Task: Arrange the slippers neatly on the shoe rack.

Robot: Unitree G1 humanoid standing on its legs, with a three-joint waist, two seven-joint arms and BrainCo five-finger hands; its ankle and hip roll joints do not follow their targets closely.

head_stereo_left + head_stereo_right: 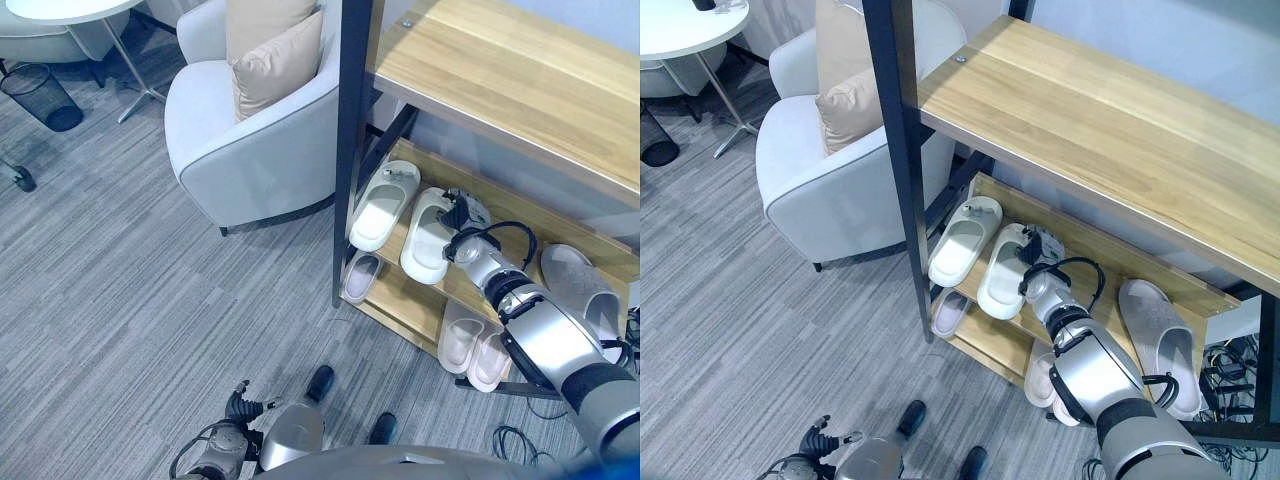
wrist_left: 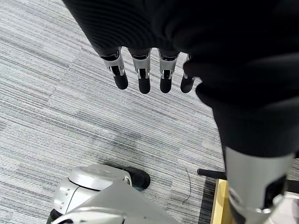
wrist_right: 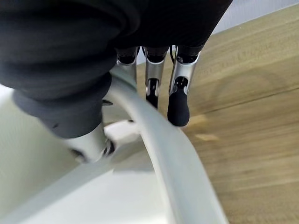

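Note:
Two cream slippers lie side by side on the shoe rack's (image 1: 348,150) middle shelf, one on the left (image 1: 383,205) and one beside it (image 1: 425,240). My right hand (image 1: 462,215) is at the far end of the second one. In the right wrist view its fingers (image 3: 178,105) sit outside the slipper's rim (image 3: 163,149) and the thumb inside, opening to let go of it. A grey slipper (image 1: 580,290) lies further right on the same shelf. My left hand (image 1: 238,408) hangs low over the carpet with its fingers (image 2: 144,77) straight and nothing in it.
Three pale pink slippers sit on the bottom shelf, one at the left (image 1: 362,275) and a pair (image 1: 475,345) under my right arm. A grey armchair (image 1: 260,140) with a beige pillow (image 1: 275,65) stands left of the rack. A round table (image 1: 70,8) and a black waste basket (image 1: 45,98) are far left.

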